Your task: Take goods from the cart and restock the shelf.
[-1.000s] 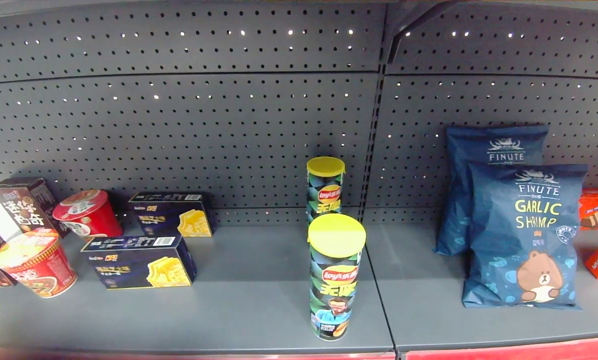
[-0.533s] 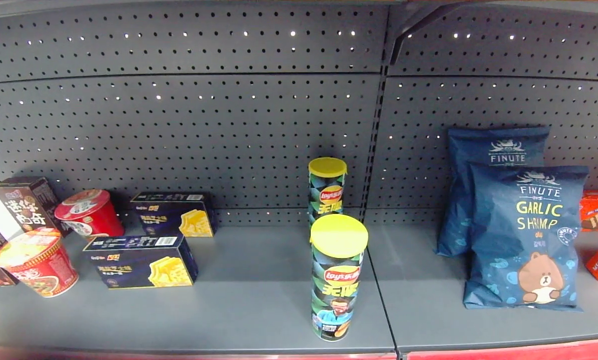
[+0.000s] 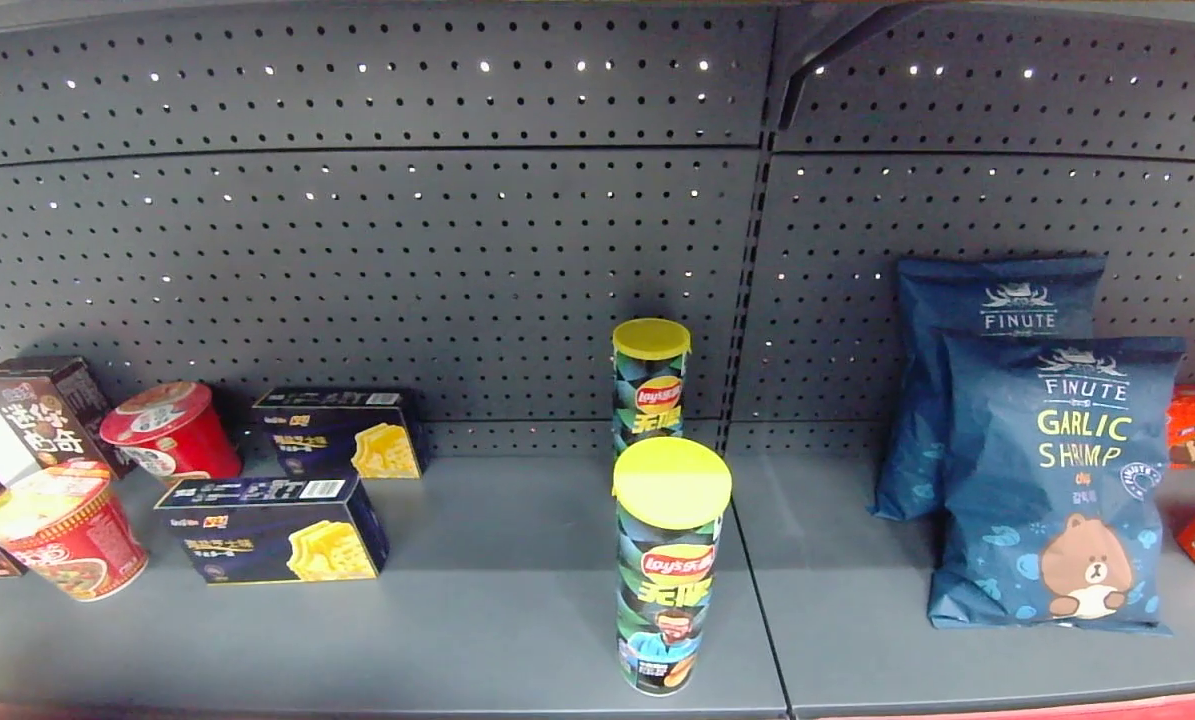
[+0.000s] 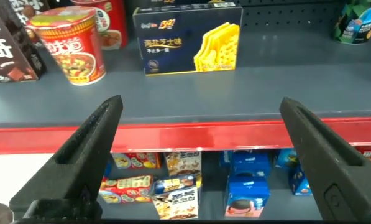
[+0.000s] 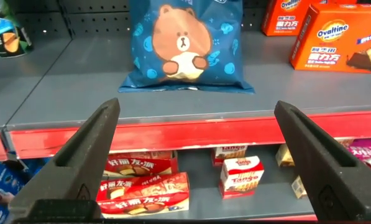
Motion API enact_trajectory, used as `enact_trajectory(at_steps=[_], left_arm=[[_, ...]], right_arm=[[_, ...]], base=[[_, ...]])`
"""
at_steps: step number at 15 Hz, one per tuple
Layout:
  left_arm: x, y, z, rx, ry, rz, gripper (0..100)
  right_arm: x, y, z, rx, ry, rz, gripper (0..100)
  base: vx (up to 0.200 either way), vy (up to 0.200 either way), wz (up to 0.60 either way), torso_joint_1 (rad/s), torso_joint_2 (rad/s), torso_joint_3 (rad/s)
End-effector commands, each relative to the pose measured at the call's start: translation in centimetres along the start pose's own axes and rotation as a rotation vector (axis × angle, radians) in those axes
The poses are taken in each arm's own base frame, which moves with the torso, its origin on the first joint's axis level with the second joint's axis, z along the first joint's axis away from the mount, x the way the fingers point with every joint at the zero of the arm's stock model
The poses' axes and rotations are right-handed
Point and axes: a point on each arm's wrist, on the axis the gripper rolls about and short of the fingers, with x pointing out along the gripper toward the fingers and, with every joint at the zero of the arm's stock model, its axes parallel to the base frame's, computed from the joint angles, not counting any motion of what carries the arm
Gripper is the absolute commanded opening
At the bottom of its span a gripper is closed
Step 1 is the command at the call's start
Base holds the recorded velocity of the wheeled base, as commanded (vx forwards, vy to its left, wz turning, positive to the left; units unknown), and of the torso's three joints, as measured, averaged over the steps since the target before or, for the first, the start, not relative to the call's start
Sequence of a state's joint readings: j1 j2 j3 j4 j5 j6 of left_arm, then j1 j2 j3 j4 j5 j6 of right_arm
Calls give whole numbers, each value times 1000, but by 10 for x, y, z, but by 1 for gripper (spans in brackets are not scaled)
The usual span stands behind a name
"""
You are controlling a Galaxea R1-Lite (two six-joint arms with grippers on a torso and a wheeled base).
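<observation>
Left claw [image 4: 201, 102] and right claw [image 5: 196, 104] are hanging wide open, holding nothing, just in front of the shelf [image 3: 517, 600]. A chip can [image 3: 670, 570] is standing near the shelf's front edge, its label probably facing out for shoppers.

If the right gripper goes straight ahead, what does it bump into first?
Probably the blue bear bag on the shelf, straight ahead of the open right gripper; depth is unclear, so the red front edge might come first.
</observation>
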State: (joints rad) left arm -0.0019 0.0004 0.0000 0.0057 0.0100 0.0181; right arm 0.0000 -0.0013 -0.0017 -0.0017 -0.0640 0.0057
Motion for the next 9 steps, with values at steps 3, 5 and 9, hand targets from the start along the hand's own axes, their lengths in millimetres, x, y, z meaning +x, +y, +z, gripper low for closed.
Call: enact_trajectory(at_steps=[3, 5, 9], left_arm=[[0, 0, 0, 0, 0, 0, 100], [0, 0, 0, 0, 0, -2, 100], [0, 0, 0, 0, 0, -2, 100]], right_arm=[[0, 0, 0, 0, 0, 1, 100], [0, 0, 0, 0, 0, 1, 100], [0, 0, 0, 0, 0, 1, 100]], base=[[0, 0, 400, 3, 2, 5], [0, 0, 0, 0, 0, 0], [0, 0, 0, 0, 0, 0]])
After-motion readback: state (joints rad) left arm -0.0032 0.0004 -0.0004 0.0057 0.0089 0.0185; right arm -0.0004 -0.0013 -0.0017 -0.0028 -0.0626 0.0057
